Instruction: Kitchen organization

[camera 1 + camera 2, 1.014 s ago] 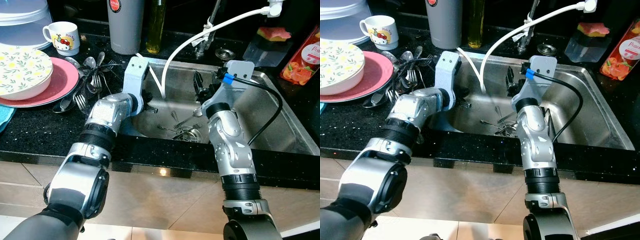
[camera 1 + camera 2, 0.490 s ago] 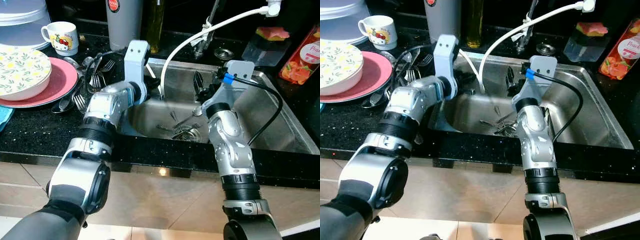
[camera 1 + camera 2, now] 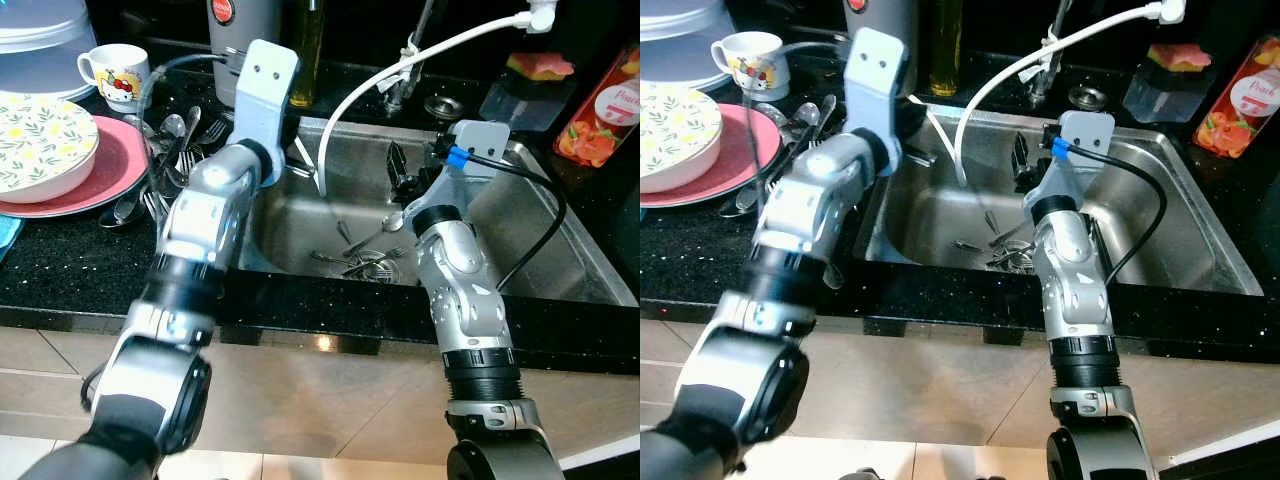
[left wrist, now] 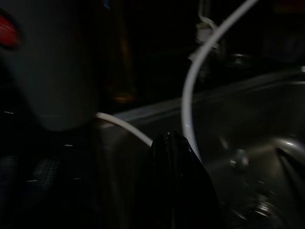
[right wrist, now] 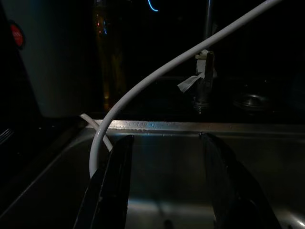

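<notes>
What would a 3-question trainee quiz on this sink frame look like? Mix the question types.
1. True or false: the right gripper has its fingers apart, above the basin.
2. The patterned bowl sits on: A) the pink plate; B) a cutting board; C) a folded towel.
3. Fill in: the white hose runs from the upper right down into the ___.

Key: 1 true; 2 A; 3 sink.
</notes>
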Robot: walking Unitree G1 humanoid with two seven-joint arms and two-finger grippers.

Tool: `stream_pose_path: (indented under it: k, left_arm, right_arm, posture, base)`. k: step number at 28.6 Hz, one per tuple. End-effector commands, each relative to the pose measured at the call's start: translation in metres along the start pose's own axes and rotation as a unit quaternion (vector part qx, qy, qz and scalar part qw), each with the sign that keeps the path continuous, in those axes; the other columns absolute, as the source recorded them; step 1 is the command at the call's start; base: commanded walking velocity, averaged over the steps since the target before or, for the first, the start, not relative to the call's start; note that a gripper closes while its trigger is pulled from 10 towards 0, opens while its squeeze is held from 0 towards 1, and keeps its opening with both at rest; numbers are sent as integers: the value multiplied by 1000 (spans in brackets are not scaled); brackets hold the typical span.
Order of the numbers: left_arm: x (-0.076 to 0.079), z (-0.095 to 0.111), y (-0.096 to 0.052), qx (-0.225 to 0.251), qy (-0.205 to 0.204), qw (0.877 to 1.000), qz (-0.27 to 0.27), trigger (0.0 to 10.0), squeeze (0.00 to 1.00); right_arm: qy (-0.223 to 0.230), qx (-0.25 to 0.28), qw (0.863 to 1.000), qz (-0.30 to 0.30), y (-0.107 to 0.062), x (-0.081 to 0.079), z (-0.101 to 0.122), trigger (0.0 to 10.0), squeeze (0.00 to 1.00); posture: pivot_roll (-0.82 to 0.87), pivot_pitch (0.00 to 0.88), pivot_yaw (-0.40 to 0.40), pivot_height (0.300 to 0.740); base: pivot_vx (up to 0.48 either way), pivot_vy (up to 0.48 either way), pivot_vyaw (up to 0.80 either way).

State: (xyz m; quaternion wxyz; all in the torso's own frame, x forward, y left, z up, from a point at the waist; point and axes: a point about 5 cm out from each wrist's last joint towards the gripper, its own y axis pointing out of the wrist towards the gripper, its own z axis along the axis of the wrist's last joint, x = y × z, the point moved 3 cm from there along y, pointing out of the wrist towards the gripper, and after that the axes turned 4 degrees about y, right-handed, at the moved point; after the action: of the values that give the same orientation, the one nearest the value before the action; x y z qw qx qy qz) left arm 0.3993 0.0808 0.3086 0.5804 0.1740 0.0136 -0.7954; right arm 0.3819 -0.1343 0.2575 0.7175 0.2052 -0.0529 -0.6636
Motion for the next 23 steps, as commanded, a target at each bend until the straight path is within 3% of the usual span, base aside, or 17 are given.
stream_pose_path:
  k: [1, 3, 6, 13, 14, 15, 16, 17, 18, 23]
  left_arm:
    - [0, 7, -10, 12, 4, 1000, 27, 10000, 0]
    - [-1, 8, -15, 16, 0, 999, 40, 10000, 0]
    - [2, 4, -40, 19, -21, 996, 86, 10000, 0]
    - [10, 1, -51, 12, -20, 995, 96, 10000, 0]
    - [11, -1, -53, 8, -18, 995, 99, 10000, 267]
    - [11, -1, -53, 8, -18, 995, 99, 10000, 267]
    - [12, -1, -54, 7, -18, 995, 101, 10000, 537]
    - [12, -1, -54, 7, -18, 995, 101, 10000, 537]
    - [11, -2, -55, 2, -13, 994, 108, 10000, 1000]
    - [6, -10, -56, -24, -13, 991, 128, 10000, 1000]
  right_arm:
    - [3, -3, 1000, -3, -3, 2, -1, 10000, 0]
    - [3, -3, 1000, -3, -3, 2, -2, 10000, 0]
    - [5, -8, 1000, 2, -2, 0, -4, 10000, 0]
    - [5, -10, 1000, 8, -1, -3, -4, 10000, 0]
    - [5, -11, 1000, 9, -1, -4, -4, 10000, 0]
    - [5, -11, 1000, 9, -1, -4, -4, 10000, 0]
    - [5, -11, 1000, 10, -1, -4, -4, 10000, 0]
    - [5, -11, 1000, 10, -1, -4, -4, 10000, 0]
    - [5, -10, 1000, 10, -1, -4, -4, 10000, 0]
    - [4, -10, 1000, 10, -1, -4, -4, 10000, 0]
  posture:
    - [247, 86, -85, 740]
    - [247, 86, -85, 740]
    - [255, 94, -96, 740]
    - [256, 93, -100, 740]
    - [254, 91, -101, 740]
    - [254, 91, -101, 740]
    - [254, 91, -101, 740]
    - [254, 91, -101, 740]
    - [254, 91, -101, 740]
    - [252, 84, -97, 740]
  base:
    - [0, 0, 0]
    - [0, 0, 0]
    - [0, 0, 0]
    - [0, 0, 0]
    - [0, 0, 0]
    - [0, 0, 0]
    - [0, 0, 0]
    - [0, 0, 0]
    - [0, 0, 0]
    - [0, 0, 0]
